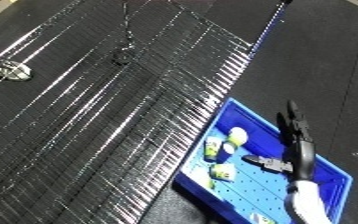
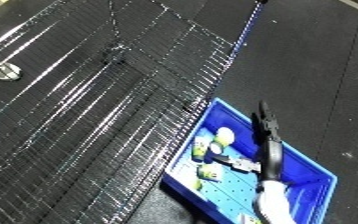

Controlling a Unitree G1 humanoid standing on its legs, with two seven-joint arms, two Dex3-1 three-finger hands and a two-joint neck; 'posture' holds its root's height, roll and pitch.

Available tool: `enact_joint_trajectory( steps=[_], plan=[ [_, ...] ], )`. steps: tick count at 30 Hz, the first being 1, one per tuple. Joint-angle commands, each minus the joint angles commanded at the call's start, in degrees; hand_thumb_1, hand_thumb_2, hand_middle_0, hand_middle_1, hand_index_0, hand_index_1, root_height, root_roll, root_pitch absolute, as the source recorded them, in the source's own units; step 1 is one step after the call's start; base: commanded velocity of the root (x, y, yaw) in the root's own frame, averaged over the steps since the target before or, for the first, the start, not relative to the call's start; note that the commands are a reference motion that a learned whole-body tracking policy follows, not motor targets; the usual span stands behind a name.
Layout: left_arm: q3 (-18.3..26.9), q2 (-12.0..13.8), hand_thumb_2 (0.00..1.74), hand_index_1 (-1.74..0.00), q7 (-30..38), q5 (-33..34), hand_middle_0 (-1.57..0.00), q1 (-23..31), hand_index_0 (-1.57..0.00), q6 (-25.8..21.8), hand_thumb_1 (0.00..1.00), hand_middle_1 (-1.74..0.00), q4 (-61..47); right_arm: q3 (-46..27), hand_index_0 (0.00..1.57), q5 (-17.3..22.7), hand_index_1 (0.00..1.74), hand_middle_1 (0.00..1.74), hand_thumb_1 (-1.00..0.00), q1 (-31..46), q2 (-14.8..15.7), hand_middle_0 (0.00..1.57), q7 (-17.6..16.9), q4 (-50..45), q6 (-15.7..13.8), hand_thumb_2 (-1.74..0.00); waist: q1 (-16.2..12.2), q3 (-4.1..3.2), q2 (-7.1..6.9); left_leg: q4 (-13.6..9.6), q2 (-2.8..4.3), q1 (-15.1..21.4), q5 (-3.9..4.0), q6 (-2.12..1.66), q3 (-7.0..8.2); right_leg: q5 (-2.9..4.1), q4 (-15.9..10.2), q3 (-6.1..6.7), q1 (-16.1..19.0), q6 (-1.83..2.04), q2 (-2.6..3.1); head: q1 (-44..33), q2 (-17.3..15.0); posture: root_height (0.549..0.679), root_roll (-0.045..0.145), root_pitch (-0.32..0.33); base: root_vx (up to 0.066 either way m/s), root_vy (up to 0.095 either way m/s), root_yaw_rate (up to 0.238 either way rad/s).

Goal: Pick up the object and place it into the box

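Left eye view, biggest first: dark wire-mesh surface (image 1: 95, 115) fills most of the frame, running diagonally, w/ plain dark floor (image 1: 326, 65) to the right of it. Small silvery metal thing (image 1: 11, 70) sits on the mesh near the left edge; can't tell what it is.

Blue bin (image 1: 331, 167) sits just beside the mesh's lower right edge, perforated bottom showing. Right hand (image 1: 297, 135) is over the bin, white forearm coming in from the bottom edge, black fingers (image 2: 266, 125) stretched out straight along the bin's length. Straight and close together, holding nothing as far as I can see. Thumb sticks out sideways toward the bin's middle. Left hand not visible in either view.

Objects: several small pale yellow-green items (image 1: 218, 148) lie inside the bin on the left half, incl. one rounder pale one (image 1: 238, 134) nearer the far wall. All apart from the fingers. Nothing obviously graspable left on the mesh except maybe that metal thing.

Step, my read: release just done or hand clearing after a drop; placing looks complete for these items. Next move prob. calls for lifting the hand straight up out of the bin w/o clipping the walls.

Writing/labels: none readable; too small to tell.
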Motion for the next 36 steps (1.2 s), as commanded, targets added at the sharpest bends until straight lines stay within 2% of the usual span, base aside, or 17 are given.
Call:
enact_joint_trajectory(
  steps=[6, 11, 17, 21, 24, 28, 36],
  plan=[
    [-0.09, -0.12, 1.74, -1.74, 0.24, -0.39, -1.57, 0.4, -1.57, 0.25, 1.0, -1.74, -0.04, 1.9, 0.0, -1.65, 0.0, 0.0, 0.0, -0.18, 0.44, 0.0, 3.54, -2.39, 1.58, 0.0, 1.15, -0.14, -0.66, 0.08, -0.03, -0.28, 0.29, -0.08, -0.75, -0.37, 0.51, -0.53, 0.36, -0.31, 0.07, -3.73, -2.09, 0.668, 0.085, -0.05, 0.029, -0.008, 0.081],
    [0.05, 0.05, 1.74, -1.74, 0.48, -0.32, -1.57, 0.76, -1.57, 0.97, 1.0, -1.74, -0.32, 4.5, 0.0, -4.29, 0.0, 0.0, 0.0, -1.05, 1.11, 0.0, 5.37, -4.55, 3.62, 0.0, 2.72, -0.23, -1.74, -0.34, -0.36, -0.56, 0.39, 0.11, -1.75, -0.36, 0.61, -1.29, 0.69, -0.42, -0.08, -5.99, -3.26, 0.669, 0.084, -0.054, 0.016, -0.026, 0.134],
    [-0.6, 0.41, 1.74, -1.74, 1.03, -0.61, -1.57, 0.23, -1.57, 1.0, 1.0, -1.74, -0.23, 6.63, 0.0, -5.55, 0.0, 0.0, 0.0, -4.13, 0.49, 0.0, 6.93, -6.21, 5.2, 0.0, 4.84, 0.39, -2.68, -0.3, -0.67, -1.53, 1.02, 0.02, -3.11, -0.06, 0.41, -2.15, 0.83, -0.75, 0.1, -10.59, -4.91, 0.669, 0.08, -0.055, -0.004, -0.022, 0.116],
    [-0.49, 0.5, 1.74, -1.74, 1.17, -0.77, -1.57, 0.11, -1.57, 1.22, 1.0, -1.74, -0.22, 7.94, 0.0, -7.63, 0.0, 0.0, 0.0, -5.79, -0.01, 0.0, 9.14, -6.91, 6.21, 0.0, 6.5, 0.65, -3.47, 0.17, -0.81, -2.28, 1.25, -0.09, -4.23, -0.04, 0.44, -2.76, 1.14, -0.99, -0.08, -14.95, -6.04, 0.669, 0.079, -0.058, 0.004, -0.022, 0.136],
    [-0.09, 0.63, 1.74, -1.74, 1.18, -0.57, -1.57, 0.18, -1.57, 1.59, 1.0, -1.74, -0.18, 9.04, 0.0, -7.78, 0.0, 0.0, 0.0, -6.77, -0.16, 0.0, 11.48, -7.09, 6.97, 0.0, 8.01, 0.76, -4.34, 0.44, -0.89, -2.93, 1.43, -0.12, -5.19, 0.07, 0.29, -3.47, 1.64, -1.18, -0.2, -18.79, -6.81, 0.67, 0.077, -0.062, 0.008, -0.048, 0.194],
    [0.72, 1.1, 1.74, -1.74, 1.35, -0.04, -1.57, 0.15, -1.57, 2.26, 1.0, -1.74, -0.12, 10.88, 0.0, -7.69, 0.0, 0.0, 0.0, -7.59, 0.64, 0.0, 14.38, -7.2, 7.94, 0.0, 10.01, 0.97, -5.74, 0.77, -0.63, -3.86, 1.88, -0.17, -6.34, 0.19, 0.43, -4.61, 2.17, -1.31, -0.27, -24.63, -7.07, 0.67, 0.069, -0.065, 0.004, -0.073, 0.242],
    [2.41, 2.63, 1.74, -1.74, 1.25, 1.41, -1.57, -0.08, -1.57, 4.1, 1.0, -1.74, -0.46, 14.0, 0.0, -4.91, 0.0, 0.0, 0.0, -8.83, 3.05, 0.0, 16.88, -6.62, 9.0, 0.0, 13.62, 1.63, -8.07, 2.35, -0.21, -6.09, 2.52, -0.05, -8.54, -0.24, 2.2, -6.68, 2.63, -1.65, 0.4, -32.32, -7.86, 0.668, 0.052, -0.075, 0.002, -0.081, 0.233]
  ],
)
